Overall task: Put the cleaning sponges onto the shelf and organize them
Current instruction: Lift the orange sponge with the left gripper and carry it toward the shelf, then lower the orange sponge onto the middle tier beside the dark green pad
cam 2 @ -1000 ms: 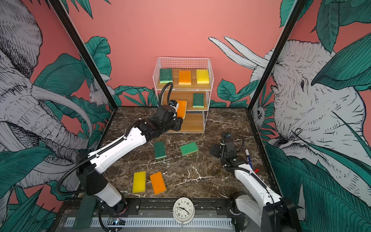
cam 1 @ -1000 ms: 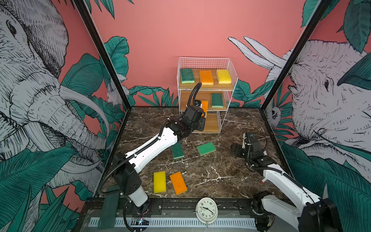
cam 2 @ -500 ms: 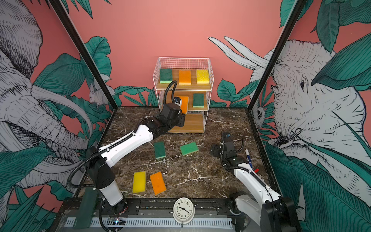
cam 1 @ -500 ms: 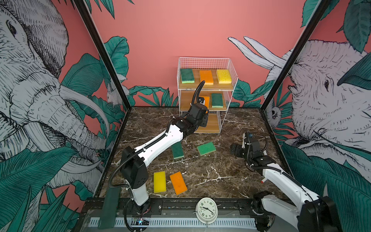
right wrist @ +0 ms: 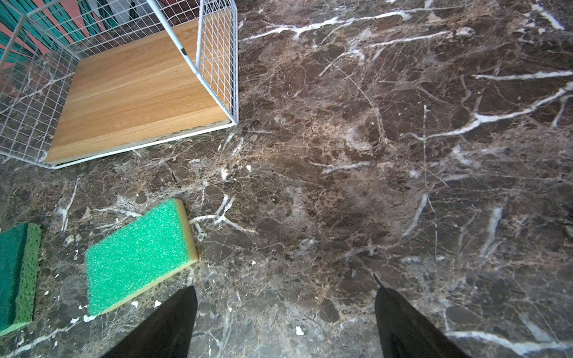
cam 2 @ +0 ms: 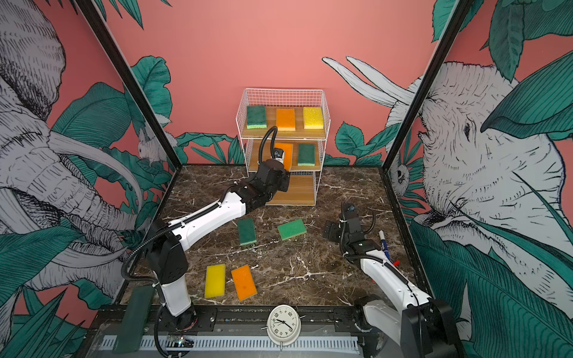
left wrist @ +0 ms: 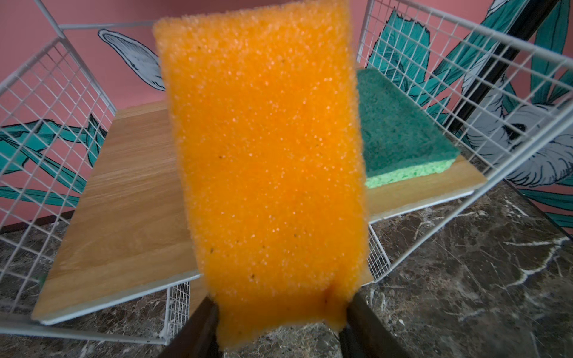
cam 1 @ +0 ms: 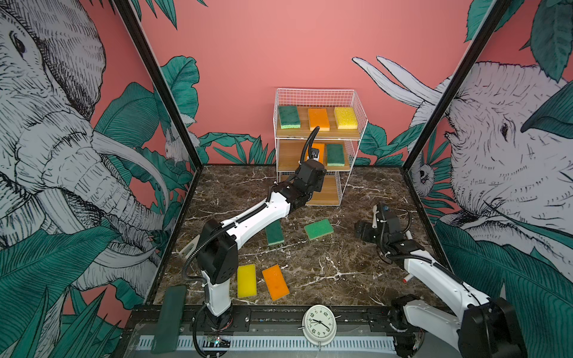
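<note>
My left gripper [left wrist: 280,313] is shut on the near end of an orange sponge [left wrist: 266,161]. It holds the sponge over the middle board of the shelf [cam 1: 290,155], beside a green sponge [cam 1: 335,154]. On the top board lie a green [cam 1: 289,117], an orange [cam 1: 318,119] and a yellow sponge [cam 1: 345,117]. On the marble lie a dark green [cam 1: 274,232], a light green [cam 1: 318,229], a yellow [cam 1: 246,280] and an orange sponge [cam 1: 275,282]. My right gripper [right wrist: 285,310] is open over bare marble, right of the light green sponge [right wrist: 139,257].
The shelf's bottom board [right wrist: 136,90] is bare. A marker pen [cam 2: 384,245] lies by the right wall behind my right arm. A white clock [cam 1: 319,324] stands on the front rail. A dark green pad [cam 1: 169,319] leans at the front left corner.
My left arm has stretched toward the shelf, carrying the orange sponge into the middle tier. The right arm has stayed still.
</note>
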Tool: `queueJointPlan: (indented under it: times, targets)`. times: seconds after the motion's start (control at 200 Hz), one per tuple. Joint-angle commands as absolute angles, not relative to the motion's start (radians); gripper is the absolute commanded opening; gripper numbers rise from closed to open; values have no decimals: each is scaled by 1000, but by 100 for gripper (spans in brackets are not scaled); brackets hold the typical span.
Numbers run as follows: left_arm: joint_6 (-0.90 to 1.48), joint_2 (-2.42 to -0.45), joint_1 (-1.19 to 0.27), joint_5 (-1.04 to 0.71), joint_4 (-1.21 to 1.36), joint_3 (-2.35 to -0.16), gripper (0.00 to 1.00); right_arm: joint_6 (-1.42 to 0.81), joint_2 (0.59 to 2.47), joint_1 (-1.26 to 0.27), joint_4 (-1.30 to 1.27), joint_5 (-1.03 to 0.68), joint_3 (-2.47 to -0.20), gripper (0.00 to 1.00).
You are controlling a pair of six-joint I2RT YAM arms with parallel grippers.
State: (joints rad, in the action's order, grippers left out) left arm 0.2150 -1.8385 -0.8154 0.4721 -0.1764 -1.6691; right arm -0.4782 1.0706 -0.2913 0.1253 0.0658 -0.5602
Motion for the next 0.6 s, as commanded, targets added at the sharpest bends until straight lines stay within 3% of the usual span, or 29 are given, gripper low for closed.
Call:
queueJointPlan:
  times: [0.0, 0.595]
  targets:
    - [173, -1832, -810, 523, -75, -1674, 55, -467, 1071, -284, 87, 65, -563, 92]
    - [141, -1925, -797, 567, -3, -1744, 56, -488, 1092, -281, 57, 36, -546, 92]
